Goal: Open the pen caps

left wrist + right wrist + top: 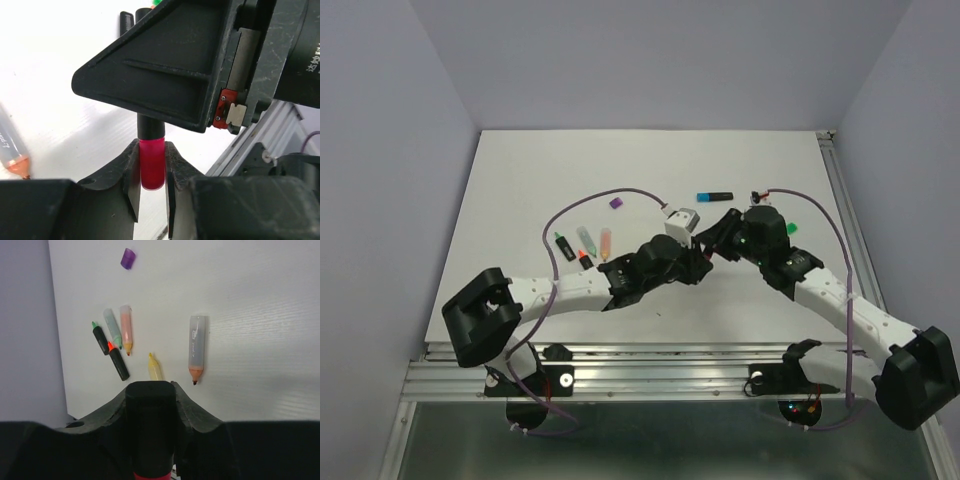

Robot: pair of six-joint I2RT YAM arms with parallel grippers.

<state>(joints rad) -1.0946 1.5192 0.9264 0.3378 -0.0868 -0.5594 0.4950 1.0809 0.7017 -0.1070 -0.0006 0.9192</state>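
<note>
**One pink cap, pinched between two arms**

One pink cap (152, 165) is the piece in hand. It sits in the air over the middle of the table (520, 180), where the two arms meet. The left jaws are closed narrowly on its sides. The right jaws are clamped round the black body (150, 127) just past the joint. From the left wrist view the cap looks seated on the body, with no gap showing.

I judge the cap light, rigid and smooth: a press-fit plastic shell that could slip if gripped near its rounded end. The flat sides are the place to hold it, as they are held now.

The pen's long axis runs from one pair of jaws to the other, roughly front to back across the table. The cap end points toward the left arm and the body toward the right. A straight pull along that line should part them, while bending could jam the fit.

Farther out, a loose purple cap (128, 258) and several uncapped highlighters (196, 349) lie on the table. A blue-capped pen (715, 196) lies beyond the arms.
</note>
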